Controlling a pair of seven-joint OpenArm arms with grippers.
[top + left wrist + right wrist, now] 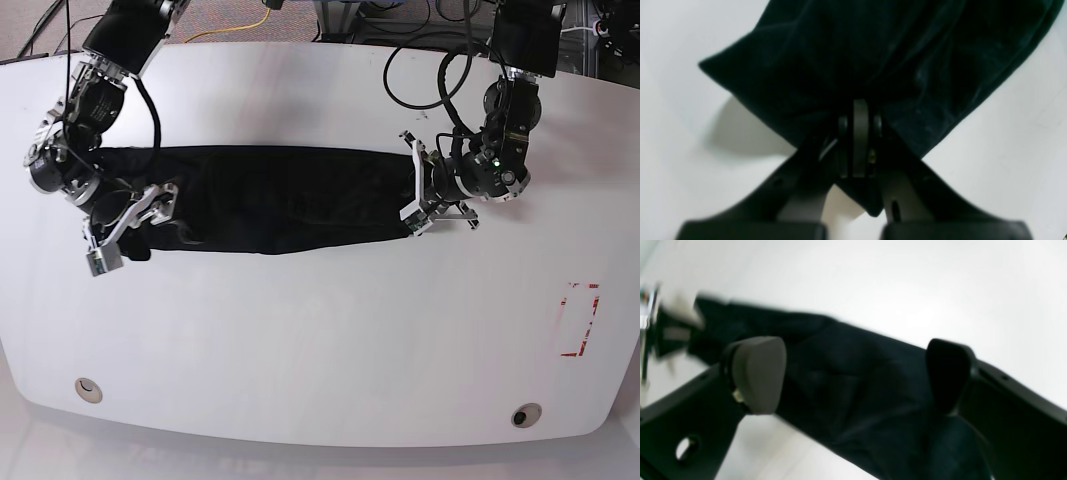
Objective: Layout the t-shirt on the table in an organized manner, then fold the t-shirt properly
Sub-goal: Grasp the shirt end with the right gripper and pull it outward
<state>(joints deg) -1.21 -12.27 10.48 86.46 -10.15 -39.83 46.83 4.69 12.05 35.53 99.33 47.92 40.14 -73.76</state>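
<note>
The black t-shirt [280, 200] lies as a long, narrow band across the middle of the white table [320, 330]. At the band's right end in the base view, my left gripper [410, 195] is shut on the fabric. The left wrist view shows its fingertips [860, 133] pinched on a fold of the t-shirt [873, 50]. My right gripper [130, 228] stands open over the band's left end. In the right wrist view its fingers [756, 373] are spread wide above the t-shirt [840, 350], holding nothing.
A red dashed rectangle [580, 320] is marked near the table's right edge. Two round grommets [88, 388] [524, 412] sit near the front edge. Black cables [430, 70] loop over the table's far side beside the left arm.
</note>
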